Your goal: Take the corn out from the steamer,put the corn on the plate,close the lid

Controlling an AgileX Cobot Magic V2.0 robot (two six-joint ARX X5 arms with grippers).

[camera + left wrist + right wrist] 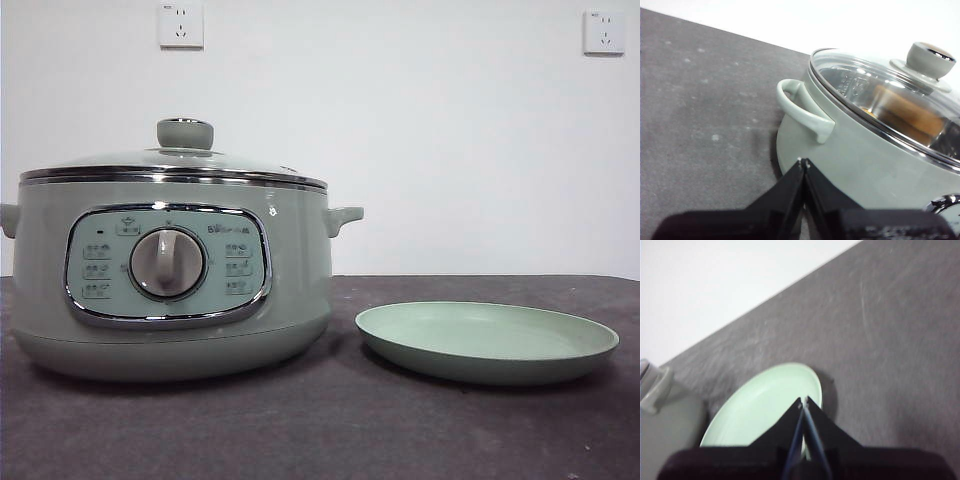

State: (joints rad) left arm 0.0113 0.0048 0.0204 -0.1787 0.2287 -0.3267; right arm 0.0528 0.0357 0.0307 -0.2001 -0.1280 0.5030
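A grey table [300, 430] stands before a white wall. On the left sits the steamer [170, 290], pale green, its control panel and grey knob facing the front camera. The glass lid [175, 165] rests closed on top of it, with its green knob upright in the middle. Through the glass, the left wrist view shows the corn [907, 117] lying inside the steamer, blurred and orange-yellow under the reflections.

The left gripper [803, 161] hangs beside the steamer, near one small side handle [802, 110], above bare table. Its two black jaws are pressed together at the tips and grasp nothing.

To the right of the steamer, just beside it but not touching, lies the plate [487, 342], shallow, pale green and bare.

The right gripper [803, 401] hovers over the plate, tips short of its far rim. Its jaws also meet at the tips, with nothing between them. Neither arm appears in the front view.
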